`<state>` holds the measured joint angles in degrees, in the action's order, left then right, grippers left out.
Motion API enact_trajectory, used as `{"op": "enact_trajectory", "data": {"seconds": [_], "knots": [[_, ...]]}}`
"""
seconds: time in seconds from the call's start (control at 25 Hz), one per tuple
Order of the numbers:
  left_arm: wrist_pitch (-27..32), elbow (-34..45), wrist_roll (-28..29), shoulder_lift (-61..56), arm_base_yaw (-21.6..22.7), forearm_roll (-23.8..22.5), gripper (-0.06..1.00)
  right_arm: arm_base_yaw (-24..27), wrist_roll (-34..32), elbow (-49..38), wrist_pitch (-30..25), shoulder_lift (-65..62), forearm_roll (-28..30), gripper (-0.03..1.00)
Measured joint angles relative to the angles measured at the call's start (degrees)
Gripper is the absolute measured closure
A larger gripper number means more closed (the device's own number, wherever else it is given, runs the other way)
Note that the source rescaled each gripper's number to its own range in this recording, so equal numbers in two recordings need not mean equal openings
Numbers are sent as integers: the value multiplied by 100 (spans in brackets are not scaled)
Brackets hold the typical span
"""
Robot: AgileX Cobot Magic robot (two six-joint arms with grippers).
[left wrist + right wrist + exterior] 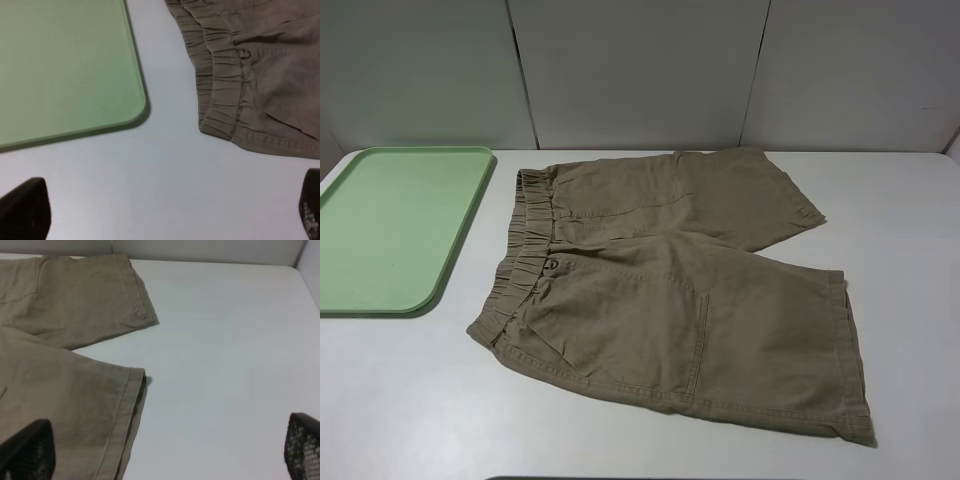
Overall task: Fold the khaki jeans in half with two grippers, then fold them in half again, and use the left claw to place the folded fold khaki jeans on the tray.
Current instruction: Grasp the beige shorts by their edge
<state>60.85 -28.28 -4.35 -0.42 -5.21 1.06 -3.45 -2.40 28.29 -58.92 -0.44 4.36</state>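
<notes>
The khaki jeans lie spread flat mid-frame in the high view, legs pointing right, presumably so each arm can take one end; the tray sits at the left (just beside them). The left claw and right gripper both gape wide, holding nothing, with the cloth close by but ungripped.

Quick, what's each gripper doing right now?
Left gripper: open, holding nothing.
Right gripper: open, holding nothing.

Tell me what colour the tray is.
The tray is pale green, clearest in the exterior high view.
</notes>
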Motion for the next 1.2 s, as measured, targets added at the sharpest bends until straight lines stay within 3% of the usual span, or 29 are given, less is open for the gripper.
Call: {"op": "enact_trajectory", "data": {"seconds": [0.52, 0.76, 1.04, 1.2], "knots": [[0, 0, -37, 0, 0, 2, -6, 0, 0, 0, 4, 34, -12, -3], [125, -308, -267, 596, 0, 8, -6, 0, 0, 46, 4, 814, -277, -3], [410, -1471, -1703, 2776, -38, 383, -6, -33, 603, 911, 409, 2658, -680, -3], [439, -1876, -2213, 3953, -952, 458, -6, -545, 1167, 1394, 660, 3705, -717, -3]]}}
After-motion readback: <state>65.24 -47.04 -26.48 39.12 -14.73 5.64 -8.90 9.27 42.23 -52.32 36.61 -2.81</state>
